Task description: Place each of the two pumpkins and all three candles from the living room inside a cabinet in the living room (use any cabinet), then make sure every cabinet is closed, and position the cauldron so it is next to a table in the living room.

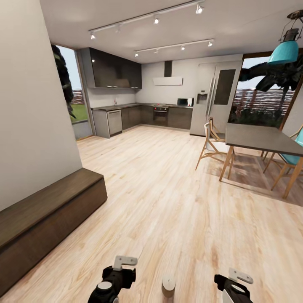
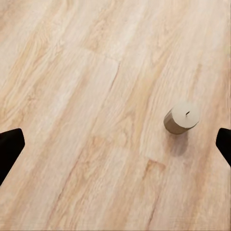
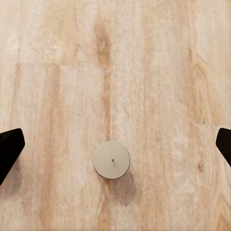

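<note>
**Kid:** Candle [image 1: 168,287]! It's right by your feet. Is that the thing you want?

**Me:** Yes. One small grey candle stands up on the wood floor [image 1: 168,202], between my two arms. From my left wrist it [image 2: 181,117] sits off to one side. From my right wrist I look almost straight down on its flat top [image 3: 111,160], and I can see the little wick dot.

**Kid:** Are your hands holding anything?

**Me:** No. My left fingers [image 2: 11,149] are spread wide, with bare floor between them. My right fingers [image 3: 11,149] are spread wide too. Both hands are empty.

**Kid:** So how do you pick it up well?

**Me:** I think the right hand is the better one, since the candle is nearly under it. I would slide that hand a bit so the candle sits in the middle of the gap. Then go down slowly, so one finger stands on each side. Squeeze gently. It is short and round, so a bump could knock it over and make it roll.

**Kid:** Where does it go after?

**Me:** Into the cabinet [image 1: 46,219], that long, low, dark brown one by the wall on my left. It looks shut, so I think I must open it too.

**Kid:** And that big table?

**Me:** That dining table [image 1: 261,139] with chairs is far off by the window. The kitchen [image 1: 143,113] is at the back.
</note>
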Tool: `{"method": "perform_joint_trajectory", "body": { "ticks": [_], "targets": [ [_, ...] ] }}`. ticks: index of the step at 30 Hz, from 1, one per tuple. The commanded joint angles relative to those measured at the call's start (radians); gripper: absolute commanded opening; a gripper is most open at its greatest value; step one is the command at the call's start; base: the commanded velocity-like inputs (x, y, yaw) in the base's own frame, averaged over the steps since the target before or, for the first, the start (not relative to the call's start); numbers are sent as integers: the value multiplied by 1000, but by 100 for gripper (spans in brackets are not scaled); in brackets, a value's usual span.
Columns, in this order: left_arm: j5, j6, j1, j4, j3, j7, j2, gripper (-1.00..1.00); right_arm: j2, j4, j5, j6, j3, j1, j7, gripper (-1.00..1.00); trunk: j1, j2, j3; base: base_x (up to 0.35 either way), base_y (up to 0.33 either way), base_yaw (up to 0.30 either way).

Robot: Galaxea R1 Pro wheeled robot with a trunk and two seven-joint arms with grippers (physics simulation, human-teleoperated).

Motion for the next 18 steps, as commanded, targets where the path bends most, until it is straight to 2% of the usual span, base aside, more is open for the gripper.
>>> {"method": "perform_joint_trajectory", "body": {
  "ticks": [1, 3, 9, 18],
  "targets": [
    [15, 4, 0, -14, -2, 9, 0, 100, 0, 0, 7, 0, -5, -1, -1, 100, 4, -8, -4, 0, 0, 0],
    [20, 4, 1, -30, -2, 8, 1, 100, -1, 0, 7, 0, -6, -1, -1, 100, 12, -22, -10, 0, 0, 0],
    [23, 4, 8, -146, -4, 7, 1, 100, -1, -5, 8, -2, -4, -1, 1, 100, 35, -64, -29, 0, 0, 0],
    [23, -3, 14, -167, -6, 8, 1, 100, 2, -13, 8, -3, 0, -1, 1, 100, 69, -127, -57, 0, 0, 0]
  ]
}}
